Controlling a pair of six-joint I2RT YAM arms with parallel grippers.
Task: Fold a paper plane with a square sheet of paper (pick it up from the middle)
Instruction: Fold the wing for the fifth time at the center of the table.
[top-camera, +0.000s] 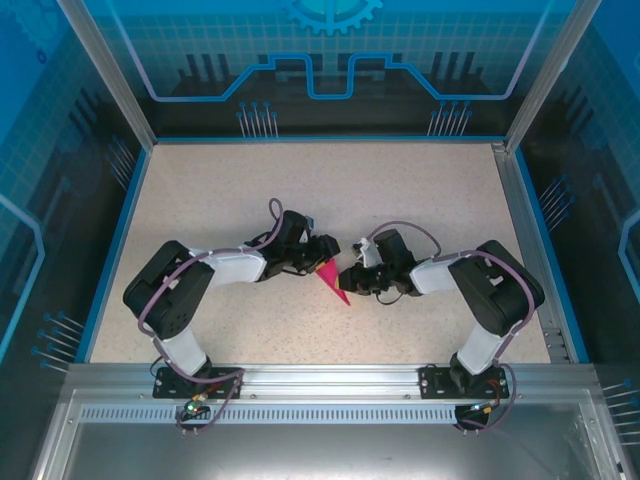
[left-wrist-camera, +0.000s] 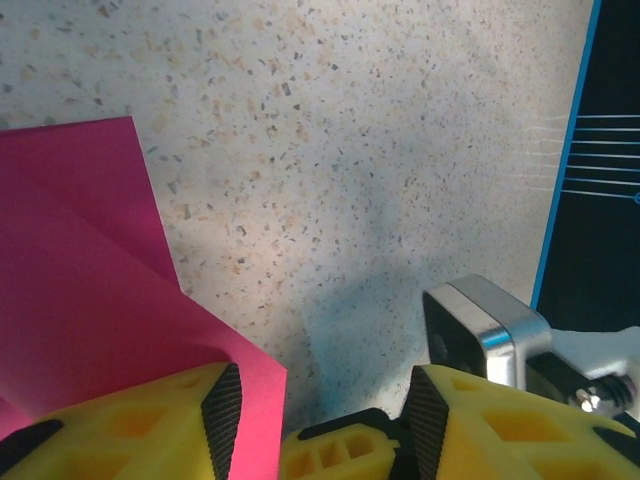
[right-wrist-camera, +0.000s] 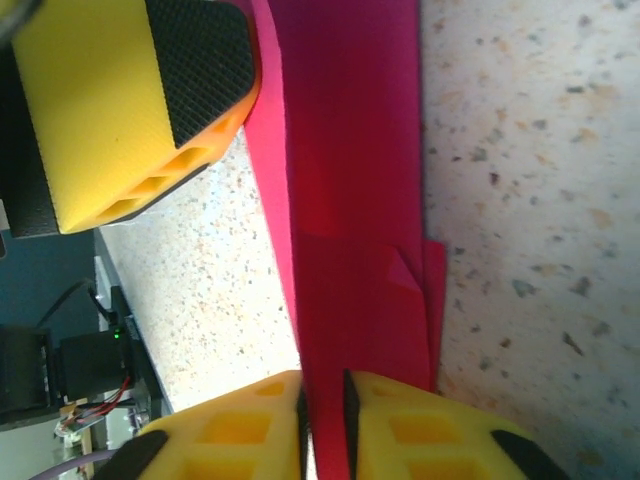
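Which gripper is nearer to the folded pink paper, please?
Right. The right gripper pinches the folded pink paper between its fingers; the left gripper stands open beside it, one finger at the paper's edge.

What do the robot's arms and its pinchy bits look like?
The left arm and right arm match. Each has chunky black joints with white sections between them, and a purple cable loops along it. The jaws are bright yellow blocks with square hollows moulded in. Their inner faces carry black, finely textured pads.
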